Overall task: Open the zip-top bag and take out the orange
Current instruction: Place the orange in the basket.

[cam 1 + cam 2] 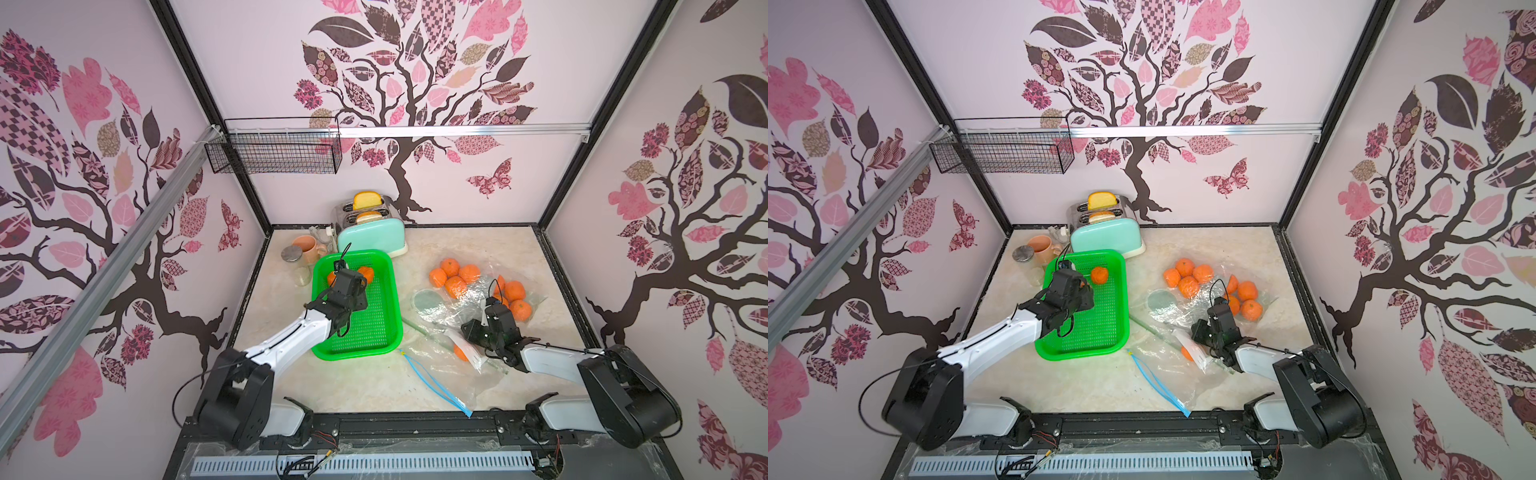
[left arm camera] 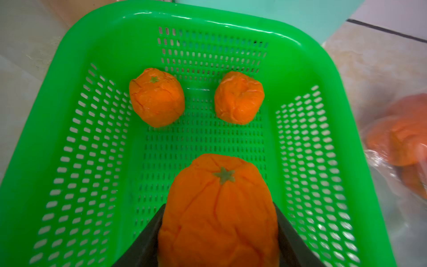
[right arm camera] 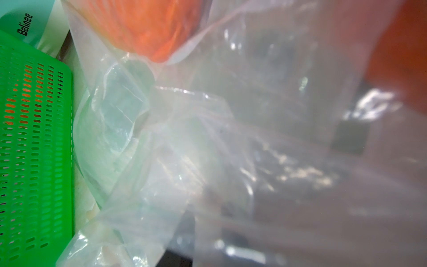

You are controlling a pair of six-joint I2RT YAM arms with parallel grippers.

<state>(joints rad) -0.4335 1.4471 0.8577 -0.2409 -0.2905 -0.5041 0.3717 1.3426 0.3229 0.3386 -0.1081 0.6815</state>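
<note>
My left gripper [image 1: 347, 286] hangs over the green basket [image 1: 357, 351], shut on an orange [image 2: 219, 208] with a green star stem, held between its black fingers [image 2: 152, 231]. Two more oranges [image 2: 157, 97] [image 2: 239, 97] lie on the basket floor ahead of it. My right gripper [image 1: 492, 309] is down in the crumpled clear zip-top bag [image 1: 469, 299] and seems shut on its film, which stretches taut across the right wrist view [image 3: 231, 138] and veils one dark finger [image 3: 182, 256]. Several oranges [image 1: 515, 291] lie in the plastic beyond it.
A mint toaster [image 1: 372, 237], a pink mug [image 1: 307, 247] and a lidded jar [image 1: 293, 254] stand behind the basket. A cluster of oranges [image 1: 455, 274] lies mid-table. A flat bag with a blue zip [image 1: 436, 382] lies near the front edge, an orange [image 1: 460, 352] in the plastic beside it.
</note>
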